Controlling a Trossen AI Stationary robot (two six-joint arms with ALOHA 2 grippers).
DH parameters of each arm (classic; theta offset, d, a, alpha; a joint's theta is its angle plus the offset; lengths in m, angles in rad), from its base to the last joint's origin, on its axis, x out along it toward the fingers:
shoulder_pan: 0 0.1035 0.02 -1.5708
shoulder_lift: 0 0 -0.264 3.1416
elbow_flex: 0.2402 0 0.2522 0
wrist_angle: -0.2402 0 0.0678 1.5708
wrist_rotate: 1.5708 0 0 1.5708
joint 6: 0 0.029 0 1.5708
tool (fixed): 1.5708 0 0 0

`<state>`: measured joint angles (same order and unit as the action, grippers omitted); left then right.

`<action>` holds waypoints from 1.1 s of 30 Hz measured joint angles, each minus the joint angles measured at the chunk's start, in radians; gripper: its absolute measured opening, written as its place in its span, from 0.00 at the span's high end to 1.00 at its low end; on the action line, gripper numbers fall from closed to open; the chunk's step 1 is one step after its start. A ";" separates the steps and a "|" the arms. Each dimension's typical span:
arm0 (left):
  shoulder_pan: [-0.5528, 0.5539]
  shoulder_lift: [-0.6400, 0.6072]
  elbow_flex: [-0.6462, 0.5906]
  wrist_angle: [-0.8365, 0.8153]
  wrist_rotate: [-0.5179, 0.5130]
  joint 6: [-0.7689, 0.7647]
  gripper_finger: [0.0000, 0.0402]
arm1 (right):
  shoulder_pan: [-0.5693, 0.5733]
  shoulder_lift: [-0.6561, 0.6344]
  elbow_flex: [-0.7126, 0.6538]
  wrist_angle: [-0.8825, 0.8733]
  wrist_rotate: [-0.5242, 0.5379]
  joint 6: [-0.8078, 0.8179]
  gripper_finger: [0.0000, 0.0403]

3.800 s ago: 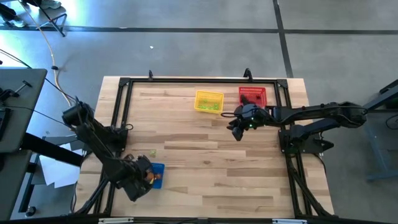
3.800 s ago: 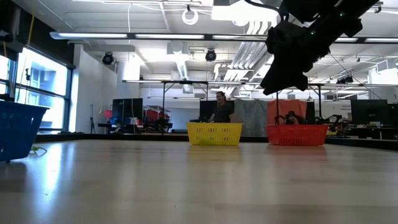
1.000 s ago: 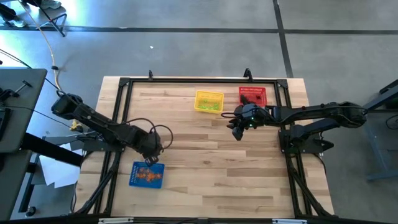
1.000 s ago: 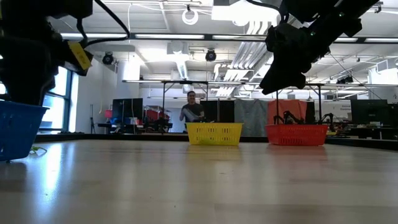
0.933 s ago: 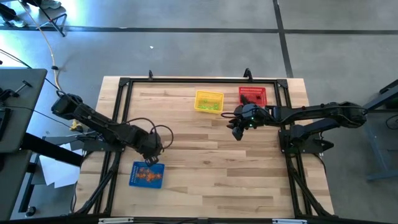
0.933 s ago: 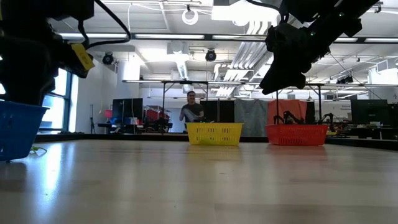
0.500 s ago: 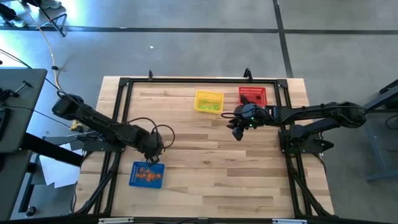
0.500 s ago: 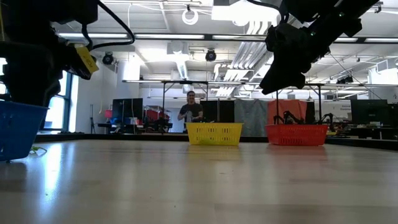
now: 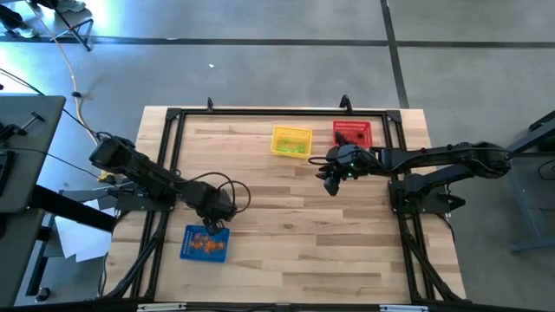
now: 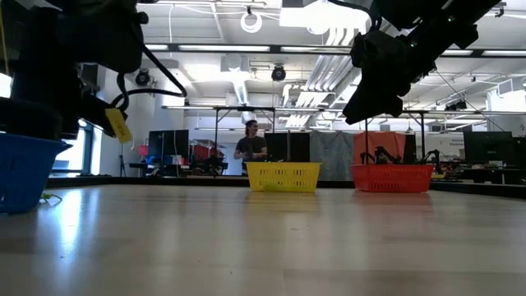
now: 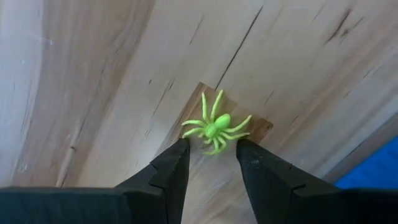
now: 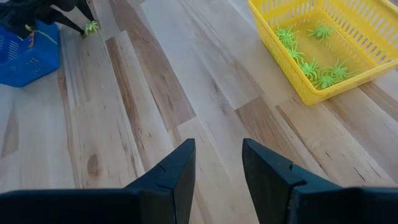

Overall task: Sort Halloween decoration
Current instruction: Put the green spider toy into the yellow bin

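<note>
A light green spider trinket (image 11: 214,127) lies flat on the wooden table, just off the far side of the blue basket (image 9: 205,243), which holds orange trinkets. My left gripper (image 11: 211,149) points straight down over it, open, a fingertip on either side of the spider's near legs without visibly touching them. In the high view this gripper (image 9: 212,225) hides the spider. My right gripper (image 9: 329,184) hangs open and empty above the table, near the red basket (image 9: 352,133). The right wrist view also shows the spider (image 12: 91,27).
The yellow basket (image 9: 291,141) with several green spiders stands at the far side, with the red basket beside it holding dark trinkets. A black frame (image 9: 260,113) runs along the table's edges. A person (image 10: 249,141) stands in the room behind.
My left gripper has sunk toward the table beside the blue basket, shifting a little toward the far side and the right. The right arm has kept still. The person in the background has stepped sideways.
</note>
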<state>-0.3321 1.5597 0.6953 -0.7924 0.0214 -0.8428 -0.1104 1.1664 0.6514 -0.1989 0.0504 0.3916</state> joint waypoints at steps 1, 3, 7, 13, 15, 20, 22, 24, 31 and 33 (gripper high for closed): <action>0.001 0.006 0.002 0.000 0.001 0.005 0.66 | 0.000 0.000 0.000 0.000 0.000 0.000 0.69; 0.005 0.012 0.005 -0.001 0.002 0.011 0.66 | 0.000 0.000 0.000 0.001 0.000 0.000 0.69; 0.023 -0.002 0.002 0.005 0.005 0.024 0.67 | 0.000 0.000 0.000 0.003 0.000 0.000 0.69; 0.047 -0.015 -0.002 0.023 0.021 0.004 0.84 | 0.000 0.000 0.000 0.003 0.002 0.000 0.69; 0.052 -0.015 -0.002 0.030 0.022 -0.018 0.93 | 0.000 0.000 0.000 0.003 0.002 0.000 0.69; 0.054 -0.015 -0.002 0.037 0.017 -0.046 0.99 | 0.000 0.000 0.000 0.003 0.003 0.000 0.69; 0.055 -0.015 0.001 0.039 0.017 -0.051 1.00 | 0.000 0.000 0.000 0.003 0.004 0.000 0.69; 0.055 -0.023 0.011 0.039 0.014 -0.049 1.00 | 0.000 0.000 0.000 0.003 0.004 0.000 0.69; 0.059 -0.088 0.096 0.058 -0.075 -0.037 1.00 | 0.000 0.000 0.000 0.012 0.008 0.000 0.69; 0.056 -0.105 0.123 0.042 -0.073 -0.036 1.00 | 0.000 0.000 0.000 0.013 0.009 0.000 0.69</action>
<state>-0.2760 1.4545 0.8180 -0.7506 -0.0517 -0.8791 -0.1104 1.1664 0.6514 -0.1856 0.0595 0.3918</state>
